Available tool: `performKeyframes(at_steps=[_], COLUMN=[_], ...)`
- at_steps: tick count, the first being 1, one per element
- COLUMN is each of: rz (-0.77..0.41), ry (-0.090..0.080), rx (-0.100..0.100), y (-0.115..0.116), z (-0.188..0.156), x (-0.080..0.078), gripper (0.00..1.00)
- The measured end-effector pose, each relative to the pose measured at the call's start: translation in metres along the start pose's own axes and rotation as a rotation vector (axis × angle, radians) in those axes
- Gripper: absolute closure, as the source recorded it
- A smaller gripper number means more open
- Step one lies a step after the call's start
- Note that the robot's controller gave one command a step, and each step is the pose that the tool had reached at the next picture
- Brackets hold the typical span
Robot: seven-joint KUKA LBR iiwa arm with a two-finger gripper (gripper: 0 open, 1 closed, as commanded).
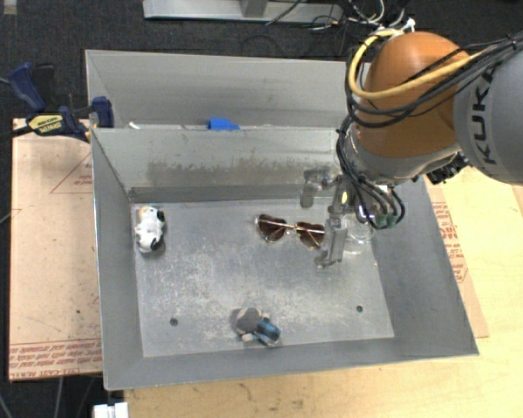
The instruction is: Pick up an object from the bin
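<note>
Three small things lie on the floor of the grey bin (200, 277): a pair of sunglasses (281, 228) with brown lenses near the middle, a little white and black toy (149, 230) at the left, and a small grey and blue thing (256, 325) near the lower edge. The robot's gripper (321, 233) reaches in from the upper right of the frame and hangs right at the right end of the sunglasses. Its jaws look spread, one a bit above the right lens in the picture and one just to the right of it, and nothing is pinched between them. I cannot tell how high above the bin floor they are, or if they touch the glasses. The sunglasses are the thing nearest to the jaws, so I think they are the one to pick. They should be light, so lifting is easy. But they are thin, flat and smooth, so they may slip or tip. The lenses could scratch, and the thin frame could bend if it is squeezed hard. A good place to hold looks like the rim of the right lens, or the little bridge between the two lenses. Holding one end may make the other end hang down, so a grip nearer the middle would keep them level. The jaws would need to go low, almost to the floor, because the glasses lie flat.
</note>
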State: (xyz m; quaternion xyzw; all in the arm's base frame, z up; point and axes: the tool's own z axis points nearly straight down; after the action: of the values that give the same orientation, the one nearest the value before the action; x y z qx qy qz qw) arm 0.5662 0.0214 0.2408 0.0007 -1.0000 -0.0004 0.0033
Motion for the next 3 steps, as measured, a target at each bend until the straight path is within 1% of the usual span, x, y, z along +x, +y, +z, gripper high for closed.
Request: performKeyframes(at_steps=[1,2,3], rz=[0.0,-0.067,-0.228], ry=[-0.008,-0.014,-0.009], rx=[0.0,0.001,-0.001], y=[0.0,0.03,0.022], z=[-0.005,0.025,0.059], x=[-0.001,-0.016,0.016], gripper=[0.0,0.0,0.0])
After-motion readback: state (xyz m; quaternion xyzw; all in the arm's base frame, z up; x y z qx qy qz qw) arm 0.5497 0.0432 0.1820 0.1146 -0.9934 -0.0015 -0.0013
